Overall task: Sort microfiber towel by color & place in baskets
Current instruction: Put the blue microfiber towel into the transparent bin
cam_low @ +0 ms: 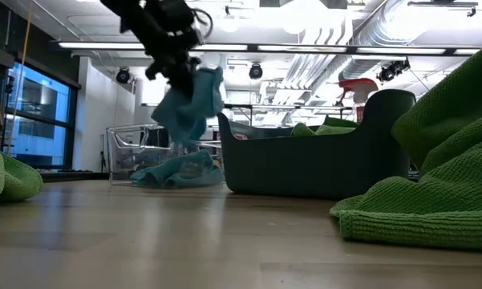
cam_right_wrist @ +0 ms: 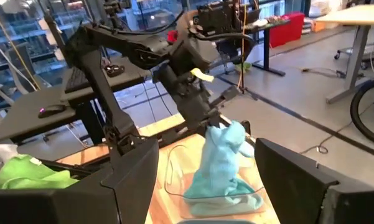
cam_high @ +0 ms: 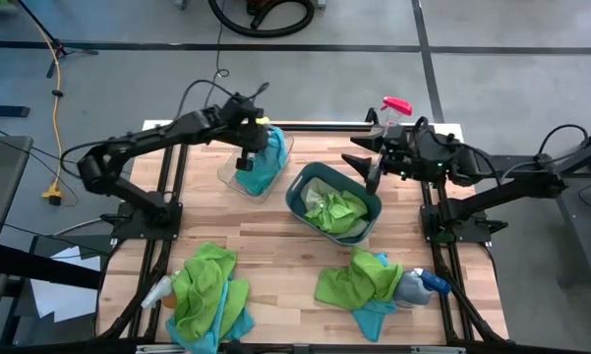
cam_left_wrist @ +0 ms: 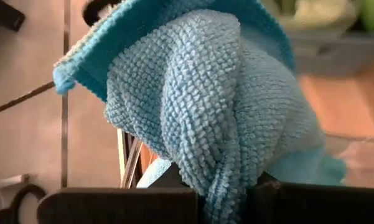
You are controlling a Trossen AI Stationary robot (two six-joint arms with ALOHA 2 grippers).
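My left gripper [cam_high: 248, 157] hangs over the clear basket [cam_high: 238, 179] at the far left, shut on a turquoise microfiber towel [cam_low: 192, 104]. Another turquoise towel [cam_low: 176, 170] lies on that basket's floor. The dark teal basket [cam_high: 297, 202] stands at the middle and holds lime green towels [cam_high: 336, 209]. Mixed green and turquoise towels lie in a pile at the near left [cam_high: 208, 293] and another at the near right [cam_high: 362, 283]. My right gripper [cam_high: 369, 165] hovers open beyond the dark basket's far right corner, with nothing between its fingers [cam_right_wrist: 127, 177]. My left gripper pinches a bunched fold of the turquoise towel [cam_left_wrist: 221, 186] between its two fingers, several layers together. The fingers [cam_left_wrist: 124, 205] slant down from the table's left side. The towel hangs slack below them over the clear basket. Whether its lower end [cam_right_wrist: 221, 180] touches the towel there, I cannot tell.
A spray bottle with a pink top [cam_high: 395, 106] stands at the far right behind my right arm. A blue-topped bottle [cam_high: 428, 283] lies by the near right pile, and another bottle [cam_high: 155, 292] by the near left pile. Bare wood [cam_high: 275, 256] lies between the piles.
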